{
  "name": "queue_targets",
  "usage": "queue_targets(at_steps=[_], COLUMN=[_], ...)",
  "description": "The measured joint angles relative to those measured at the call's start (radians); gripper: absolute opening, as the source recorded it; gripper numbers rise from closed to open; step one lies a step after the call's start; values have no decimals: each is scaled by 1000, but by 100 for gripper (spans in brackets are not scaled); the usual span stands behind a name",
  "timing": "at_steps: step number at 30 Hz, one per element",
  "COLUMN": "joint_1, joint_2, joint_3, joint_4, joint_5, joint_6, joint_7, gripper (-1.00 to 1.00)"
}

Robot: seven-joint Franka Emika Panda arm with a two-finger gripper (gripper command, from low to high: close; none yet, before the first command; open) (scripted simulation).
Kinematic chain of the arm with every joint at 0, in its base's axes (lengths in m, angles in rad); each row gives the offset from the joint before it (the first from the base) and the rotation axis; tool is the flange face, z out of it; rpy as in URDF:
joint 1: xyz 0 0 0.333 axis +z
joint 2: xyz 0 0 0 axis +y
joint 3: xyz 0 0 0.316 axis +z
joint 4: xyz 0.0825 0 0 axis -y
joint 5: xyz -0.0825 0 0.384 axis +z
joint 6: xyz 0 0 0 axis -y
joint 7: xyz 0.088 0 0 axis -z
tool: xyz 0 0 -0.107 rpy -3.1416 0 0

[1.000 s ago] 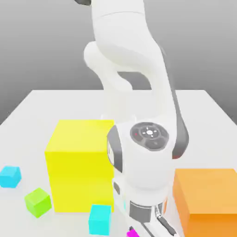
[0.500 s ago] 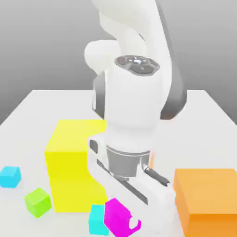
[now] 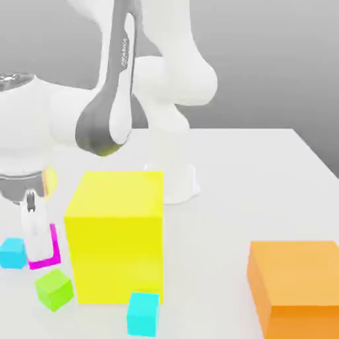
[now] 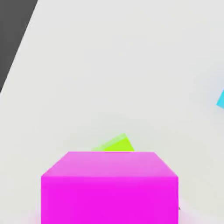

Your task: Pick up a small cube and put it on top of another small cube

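Clamped in the pincer [image 3: 38, 250] above the bench [image 3: 238, 172], the small cube [image 3: 45, 255] hangs over the green cube [image 4: 114, 144], a lineup the exterior view leaves unclear.

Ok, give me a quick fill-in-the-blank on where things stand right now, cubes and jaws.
1. The gripper has its jaws shut on the small ____ cube.
2. The held cube hangs above the small ____ cube.
3. In the exterior view, the big yellow block stands to the ____ of the big orange block.

Missing words: magenta; green; left
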Motion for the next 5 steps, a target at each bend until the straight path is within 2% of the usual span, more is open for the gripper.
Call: queue_targets(at_steps=[1, 2, 5], joint_1=[2, 3, 3], joint_2=[36, 54, 54], joint_3=[-3, -4, -4], joint_4=[1, 1, 1], joint_5=[-4, -7, -7], joint_6=[34, 52, 52], joint_7=[4, 6, 6], gripper=[-100, 100, 100])
